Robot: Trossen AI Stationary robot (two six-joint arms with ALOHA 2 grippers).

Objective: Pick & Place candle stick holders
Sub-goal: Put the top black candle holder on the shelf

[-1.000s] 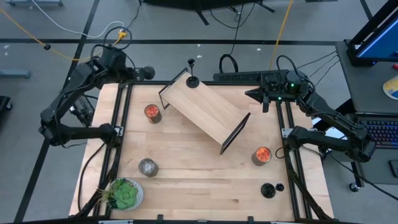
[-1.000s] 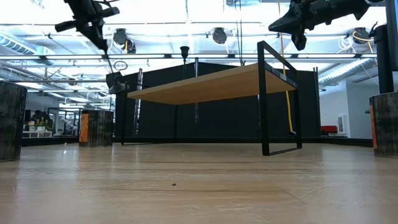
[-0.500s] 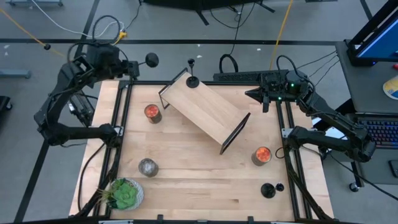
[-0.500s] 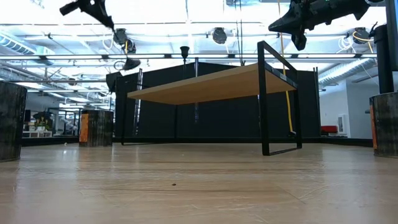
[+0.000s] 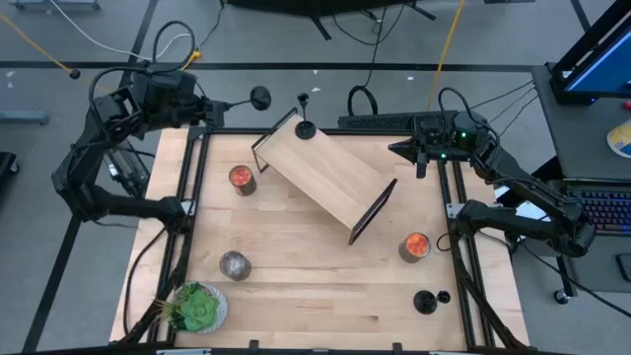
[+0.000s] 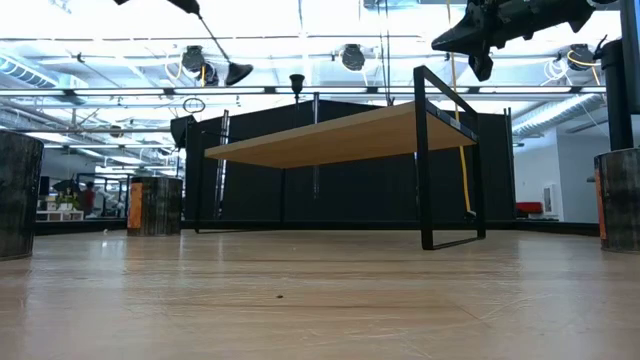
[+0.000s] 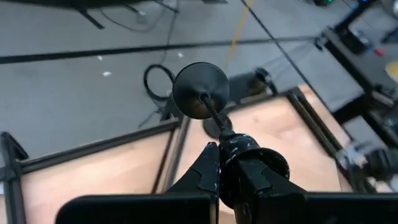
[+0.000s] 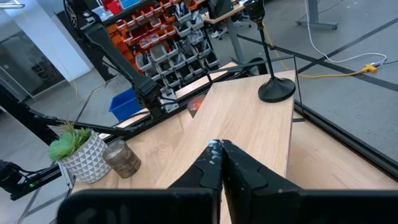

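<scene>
My left gripper [image 5: 215, 103] is shut on a black candle stick holder [image 5: 258, 97], high above the table's far left corner, left of the wooden shelf [image 5: 325, 173]. A second holder [image 5: 306, 127] stands by its round base on the shelf's far end; it also shows in the right wrist view [image 8: 276, 89]. A third holder [image 5: 424, 301] rests on the table near the front right. My right gripper [image 5: 420, 163] is shut and empty, raised at the far right edge. My left gripper pinches the holder's candle cup [image 7: 217, 121] at its free end between the two fingers [image 7: 244, 152]. The fingers point along the stem. The holder is lifted clear and tilted, its round base [image 7: 200, 90] away from the gripper, slanting down toward the shelf [image 6: 237, 72].
Two jars with orange candles [image 5: 242, 177] [image 5: 414, 247], a grey jar [image 5: 235, 264] and a potted green plant [image 5: 197, 308] stand on the table. The shelf's black end frames [image 5: 373, 210] stand up from the table. Bare wood lies in the near middle.
My left gripper has risen and gone toward the table's right edge, toward the shelf, still shut on the holder. The holder has been carried up with it, and its base now sticks out farther toward the shelf.
</scene>
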